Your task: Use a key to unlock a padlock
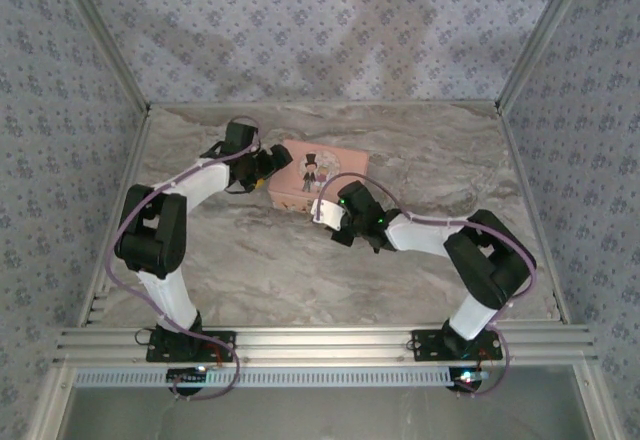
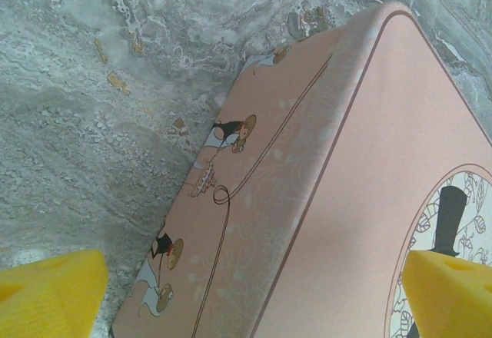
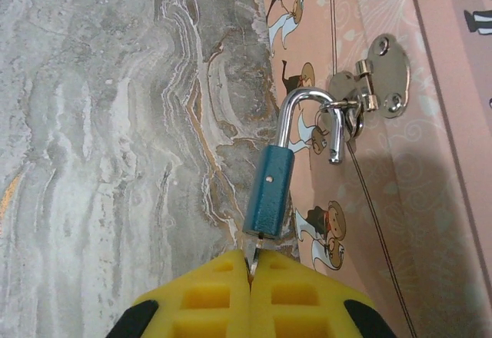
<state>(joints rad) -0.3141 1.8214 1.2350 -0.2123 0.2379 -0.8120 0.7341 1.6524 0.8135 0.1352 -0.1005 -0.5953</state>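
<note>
The padlock (image 3: 269, 190), a small blue-teal body with a silver shackle, hangs on the hasp (image 3: 382, 77) on the side of the pink tin (image 3: 430, 200). The shackle's short leg stands free of the body. My right gripper (image 3: 252, 260) is shut on the thin silver key (image 3: 253, 250), whose blade runs into the bottom of the padlock. In the top view the right gripper (image 1: 323, 210) sits at the tin's near side. My left gripper (image 2: 250, 307) is open, with its yellow fingers (image 2: 46, 296) straddling the tin's (image 2: 361, 169) corner. In the top view the left gripper (image 1: 268, 165) is at the left end of the tin (image 1: 318, 175).
The tin rests on a grey marble-patterned table (image 1: 420, 150). Patterned walls (image 1: 320, 30) close in the back and both sides. An aluminium rail (image 1: 320, 340) carrying both arm bases runs along the near edge.
</note>
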